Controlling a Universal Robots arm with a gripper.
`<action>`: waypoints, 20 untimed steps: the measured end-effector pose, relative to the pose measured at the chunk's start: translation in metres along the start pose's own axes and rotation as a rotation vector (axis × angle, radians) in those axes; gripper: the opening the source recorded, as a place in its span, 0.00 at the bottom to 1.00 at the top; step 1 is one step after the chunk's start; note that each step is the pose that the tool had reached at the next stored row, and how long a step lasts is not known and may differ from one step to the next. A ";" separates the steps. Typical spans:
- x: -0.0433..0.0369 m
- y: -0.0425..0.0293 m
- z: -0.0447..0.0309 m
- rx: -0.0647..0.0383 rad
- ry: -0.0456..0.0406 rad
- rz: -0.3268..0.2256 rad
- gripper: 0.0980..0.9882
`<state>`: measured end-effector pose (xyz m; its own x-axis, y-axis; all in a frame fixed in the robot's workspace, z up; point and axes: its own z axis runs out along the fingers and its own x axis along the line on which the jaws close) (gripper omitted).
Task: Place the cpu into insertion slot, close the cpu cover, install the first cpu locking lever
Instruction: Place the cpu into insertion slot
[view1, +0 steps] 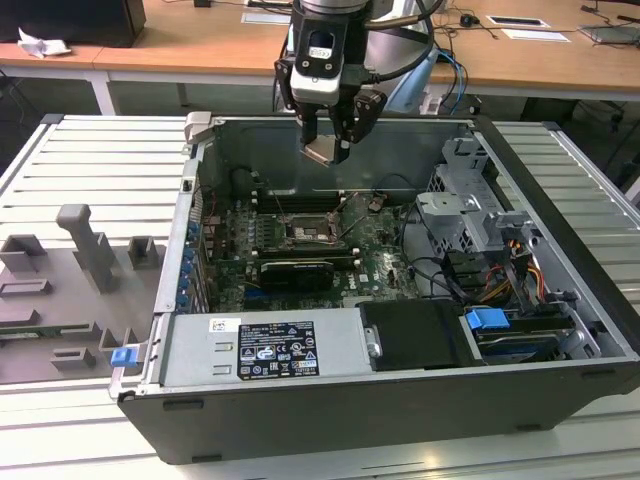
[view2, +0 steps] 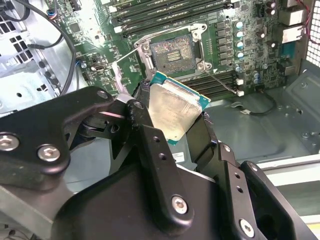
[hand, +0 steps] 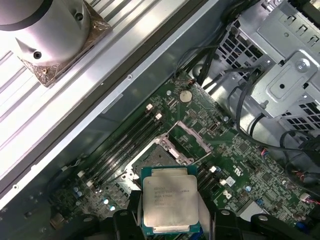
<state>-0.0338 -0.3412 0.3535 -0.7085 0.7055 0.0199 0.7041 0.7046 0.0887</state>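
Two black fingers (view2: 145, 132) of the end effector (view1: 328, 148) pinch the cpu (view2: 175, 110) by opposite edges, holding it above the far side of an open computer case (view1: 560, 265) on a ribbed metal worktop (view1: 90, 160). The chip is a flat square with a dull, scuffed silver-beige lid on a green-edged base. In the second wrist view it sits tilted in the grip. The insertion slot (hand: 157, 157) lies well below it on the green motherboard (hand: 240, 165), bare and dark. Just beside the slot, the cpu cover (hand: 195, 136), a thin silvery frame, stands swung open. The risk, by the look of it, is that a tilted or off-centre descent lands the chip skewed on the slot's fine contacts. The smooth metal edges could also slip in the grip.
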 end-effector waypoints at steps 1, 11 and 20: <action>0.0000 0.0000 0.0000 0.000 -0.0003 0.004 0.49; 0.0000 0.0000 0.0003 -0.001 -0.0032 0.036 0.49; 0.0000 -0.0001 0.0006 -0.001 -0.0063 0.071 0.49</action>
<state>-0.0338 -0.3412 0.3528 -0.6567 0.7539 0.0199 0.7522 0.6529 0.0887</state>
